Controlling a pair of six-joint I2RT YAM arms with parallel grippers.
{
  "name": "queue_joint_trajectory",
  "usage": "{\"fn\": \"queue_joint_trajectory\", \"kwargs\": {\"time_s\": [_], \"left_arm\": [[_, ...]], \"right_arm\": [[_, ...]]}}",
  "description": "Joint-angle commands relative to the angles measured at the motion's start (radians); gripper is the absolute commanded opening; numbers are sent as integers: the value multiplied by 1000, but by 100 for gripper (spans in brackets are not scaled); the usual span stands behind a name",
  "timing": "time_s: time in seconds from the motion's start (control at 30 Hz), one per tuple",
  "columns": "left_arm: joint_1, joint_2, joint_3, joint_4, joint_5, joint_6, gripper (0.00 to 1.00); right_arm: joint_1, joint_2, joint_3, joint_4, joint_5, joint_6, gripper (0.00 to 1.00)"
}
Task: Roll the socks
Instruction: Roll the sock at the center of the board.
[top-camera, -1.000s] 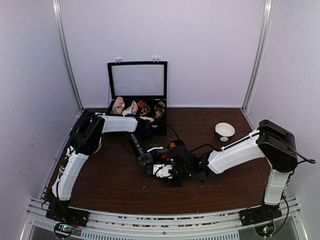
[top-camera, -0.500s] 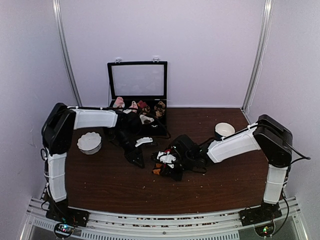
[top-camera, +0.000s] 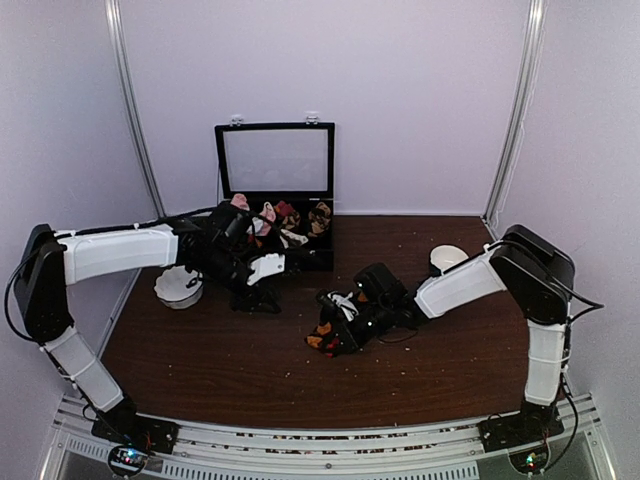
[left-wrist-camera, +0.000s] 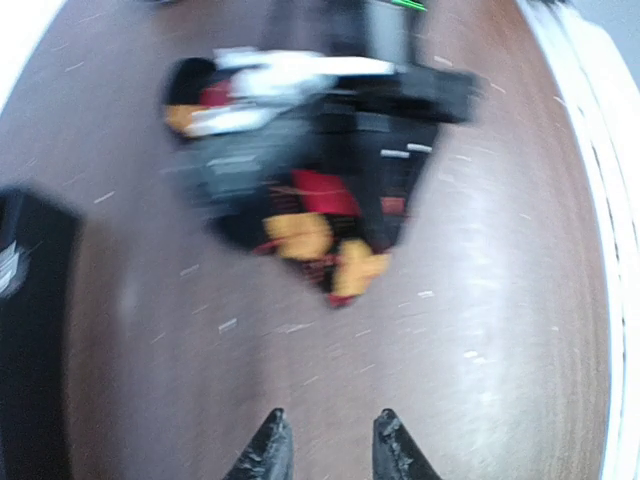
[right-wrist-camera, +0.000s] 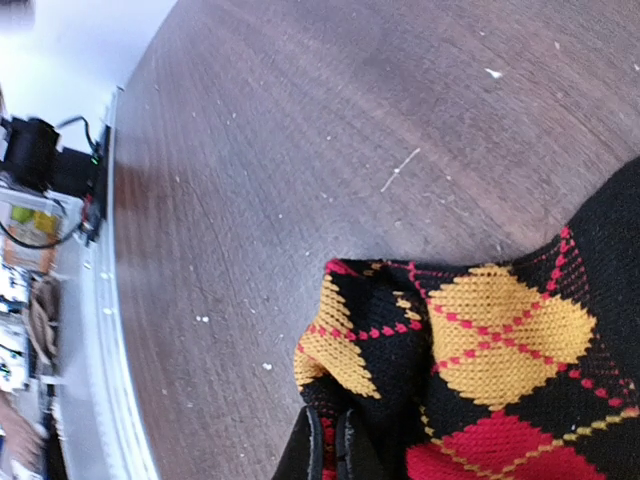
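The socks (top-camera: 322, 338) are a black argyle bundle with red and orange diamonds, lying bunched on the brown table near its middle. In the right wrist view the socks (right-wrist-camera: 490, 340) fill the lower right. My right gripper (right-wrist-camera: 328, 445) is shut on a fold at their edge, and in the top view the right gripper (top-camera: 340, 320) sits low over the bundle. My left gripper (left-wrist-camera: 330, 445) is open with nothing between its fingers, well short of the blurred socks (left-wrist-camera: 310, 235). From above, the left gripper (top-camera: 258, 298) is to the left of the socks.
A black case (top-camera: 275, 165) with its lid raised stands at the back, holding pink, white and other sock bundles (top-camera: 265, 214). A white scalloped dish (top-camera: 176, 288) lies under the left arm. A white bowl with a dark band (top-camera: 447, 259) sits at the right.
The left gripper has let go, opened and swung back to the left, away from the socks. The right gripper has closed on the socks and stays with them.
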Motion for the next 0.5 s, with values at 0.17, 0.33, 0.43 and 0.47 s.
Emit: {"fn": "queue_joint_trajectory", "kwargs": {"time_s": [0.17,0.33,0.43,0.47], "left_arm": [[-152,162,23,48,22,186,29],[-199,250,69,67,-45,243,36],[-200,268,73,103,-65,259,39],[-201,266,67,119,-71,263,40]], "right_arm": [[-56,98,-50,25,-100,203,1],[-59,118,-59,30,-138,195,2],[-61,120,-61,28,-143,186,2],[-61,121,-60,25,-145,184,2]]}}
